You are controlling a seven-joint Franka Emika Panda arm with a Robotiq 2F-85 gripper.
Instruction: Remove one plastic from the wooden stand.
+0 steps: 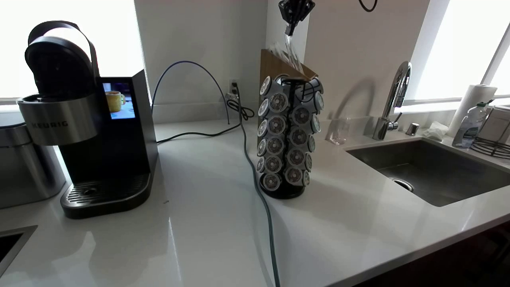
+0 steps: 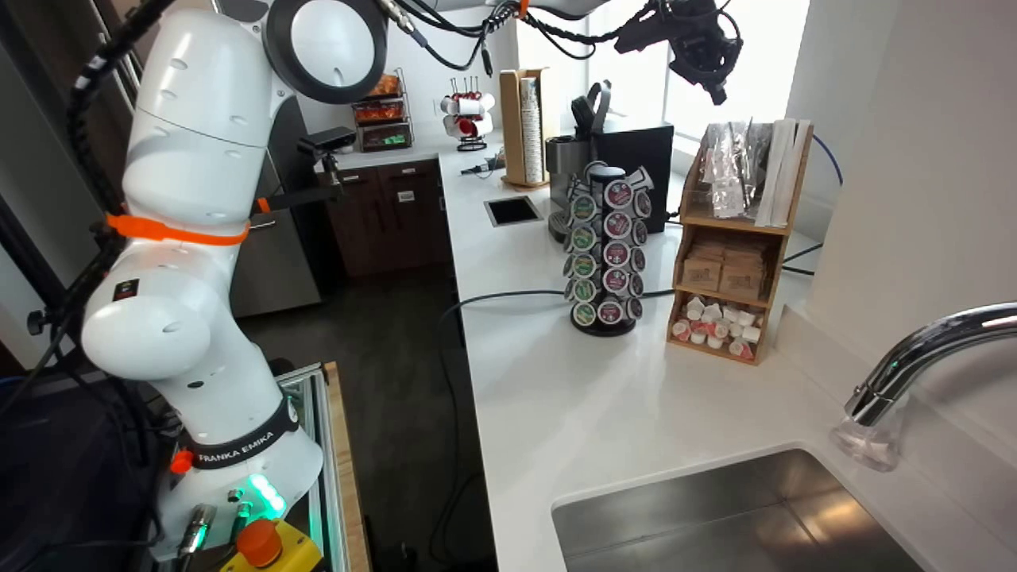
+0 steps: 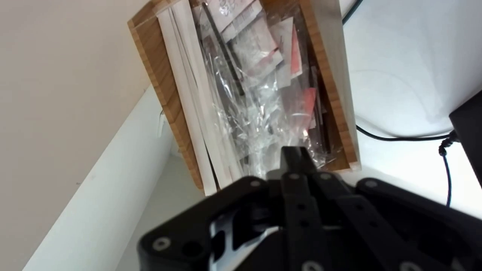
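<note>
The wooden stand (image 1: 267, 65) is a brown shelf unit with a slanted open top, behind the pod carousel; it also shows in an exterior view (image 2: 739, 227) and the wrist view (image 3: 160, 88). Clear plastic packets lie in its top compartment (image 2: 727, 183), beside long white paper-wrapped pieces (image 2: 783, 171). My gripper (image 1: 289, 31) is above the stand, pointing down, fingers together. A clear plastic packet (image 1: 293, 54) runs up to its fingertips. In an exterior view, window glare hides this contact below the gripper (image 2: 718, 97). In the wrist view, the fingertips (image 3: 295, 154) cover part of the plastic (image 3: 260, 105).
A carousel of coffee pods (image 1: 275, 124) stands close to the stand. A black coffee machine (image 1: 123, 159) is farther along the counter. A sink (image 1: 434, 167) with a faucet (image 1: 396, 89) lies on the opposite side. A cable (image 1: 259, 187) crosses the counter. A wall is beside the stand.
</note>
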